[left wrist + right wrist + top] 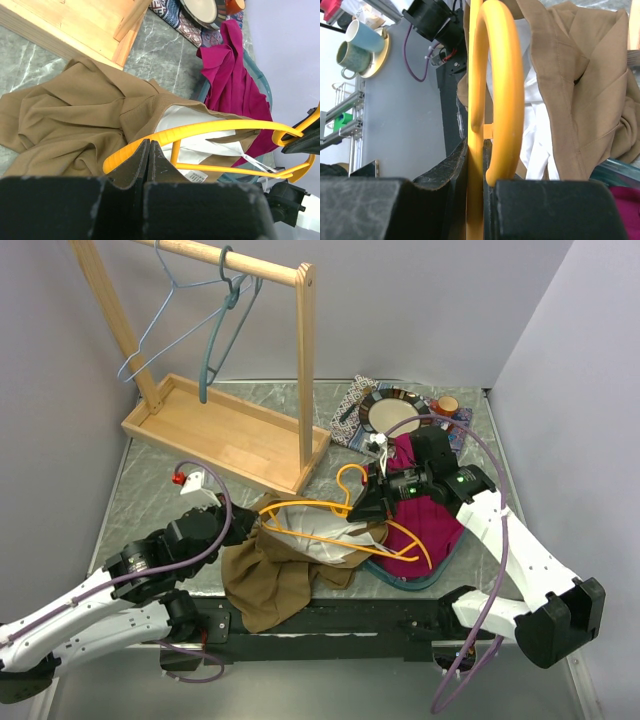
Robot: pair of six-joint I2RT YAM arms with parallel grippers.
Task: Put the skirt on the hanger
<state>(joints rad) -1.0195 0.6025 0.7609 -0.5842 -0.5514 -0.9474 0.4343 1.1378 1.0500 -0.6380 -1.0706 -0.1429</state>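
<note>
The orange plastic hanger (330,525) is held up above the table's near middle, over the waist of the brown skirt (275,575) with its white lining (335,540). My right gripper (368,502) is shut on the hanger near its hook; in the right wrist view the hanger (507,75) runs between the jaws of that gripper (476,155), with the skirt (585,90) behind. My left gripper (248,525) is at the hanger's left end. In the left wrist view it (148,145) is shut, with nothing visible between the jaws, just in front of the hanger (220,127) and skirt (75,125).
A wooden clothes rack (230,435) stands at the back left with blue wire hangers (215,330) on its rail. A teal basin (415,580) holds a magenta cloth (425,520) under my right arm. A plate (392,412) and an orange cup (447,404) sit at the back right.
</note>
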